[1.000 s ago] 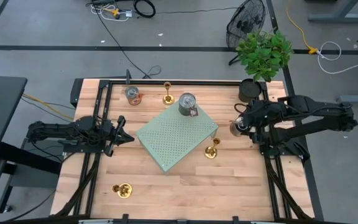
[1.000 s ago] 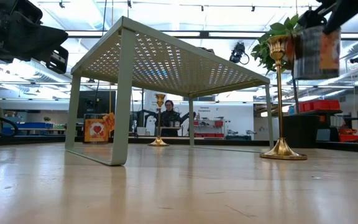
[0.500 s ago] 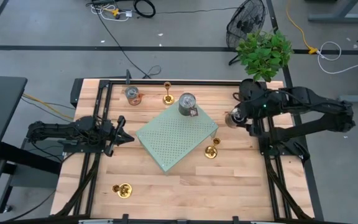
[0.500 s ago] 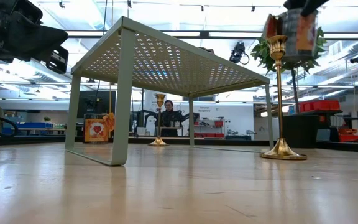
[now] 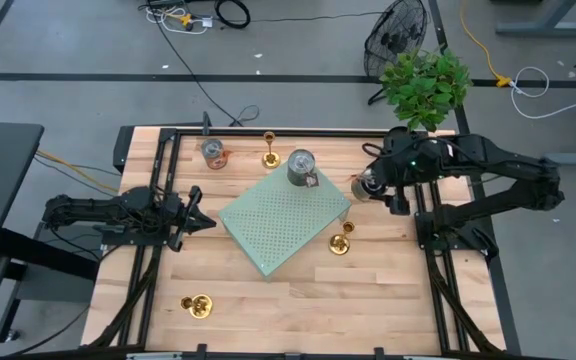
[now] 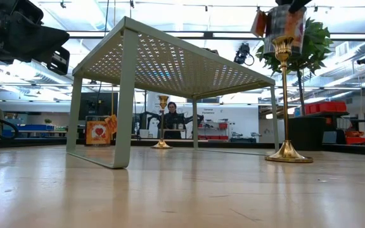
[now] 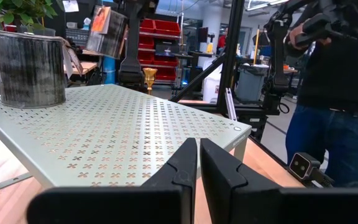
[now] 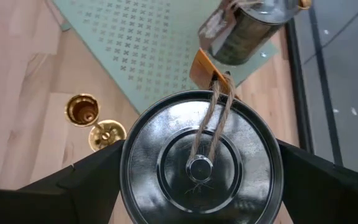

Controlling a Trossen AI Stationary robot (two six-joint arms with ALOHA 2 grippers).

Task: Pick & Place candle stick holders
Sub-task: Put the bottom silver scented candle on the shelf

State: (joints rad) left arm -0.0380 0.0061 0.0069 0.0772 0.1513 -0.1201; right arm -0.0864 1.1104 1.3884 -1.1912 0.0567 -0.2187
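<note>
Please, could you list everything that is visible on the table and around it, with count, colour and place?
wooden table: one, light brown, under everything
perforated metal shelf: one, pale green, middle of the table
shiny candle stick holders: three, gold; far edge, by the shelf's right corner, near left
silver tin cans: three, silver; on the shelf, far left on the table, held in the air
potted plant: one, green, beyond the far right corner
floor fan: one, black, floor behind
person: one, dark top, blue jeans, beside the table
left hand: shut, empty, left of the shelf
right hand: gripping the raised can
</note>
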